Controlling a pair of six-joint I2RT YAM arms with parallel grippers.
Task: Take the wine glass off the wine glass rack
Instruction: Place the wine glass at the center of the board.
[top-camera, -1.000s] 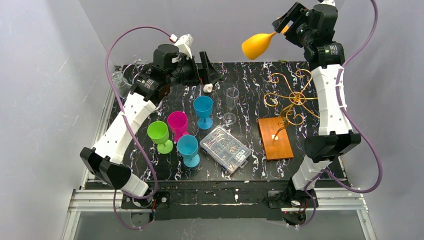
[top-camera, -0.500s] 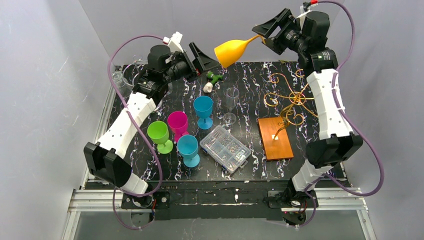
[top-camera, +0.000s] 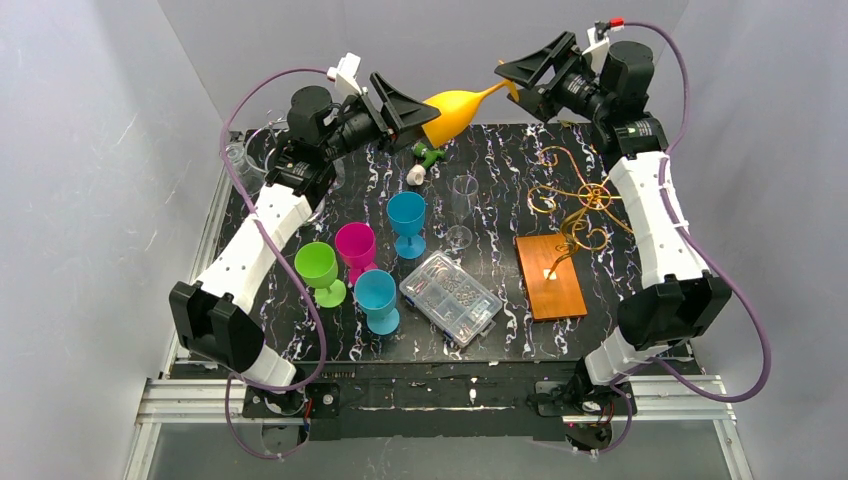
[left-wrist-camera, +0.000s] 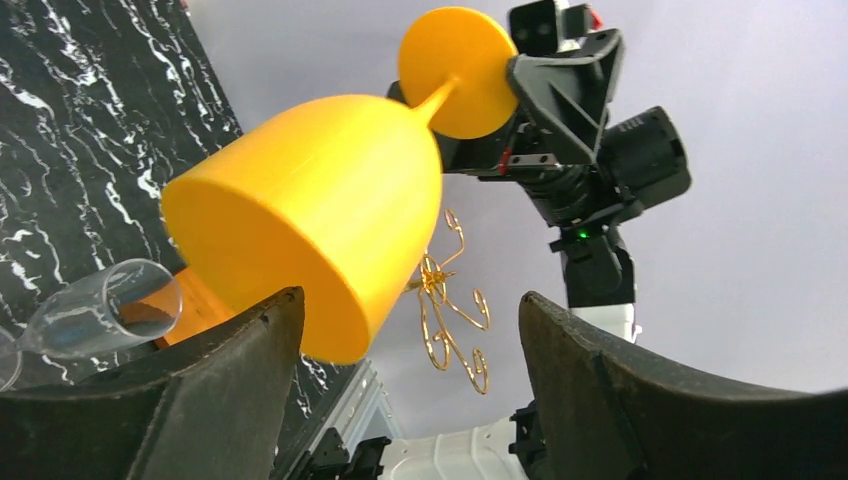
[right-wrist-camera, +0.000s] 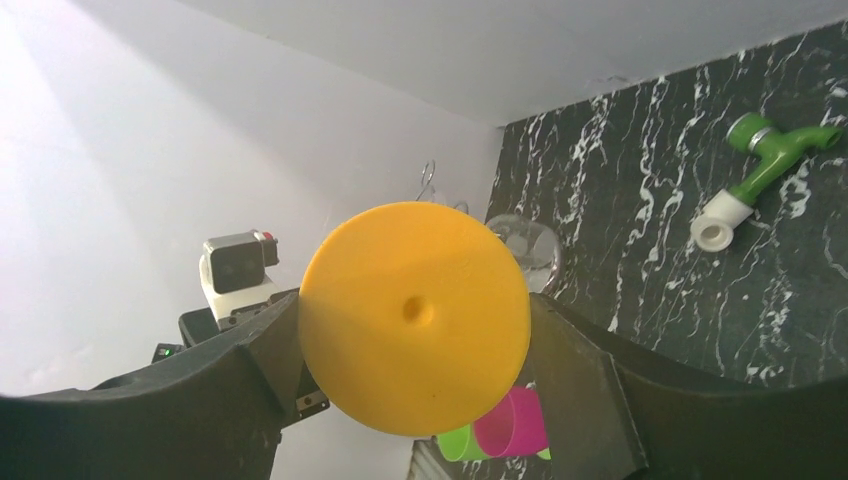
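No readable words, labels, brand names, numbers or signs on anything in any of the views

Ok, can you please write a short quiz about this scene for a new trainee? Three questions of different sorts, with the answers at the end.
1. True or false: the orange wine glass hangs on the wine glass rack.
2. Which part of the glass does the right tool grip?
A. the bowl
B. the foot
C. the rim
3. Fill in the missing word: the left tool is ___, with the bowl of the glass mostly ahead of its fingers.

Key
1. False. The glass is up in the air, away from the rack.
2. B
3. open
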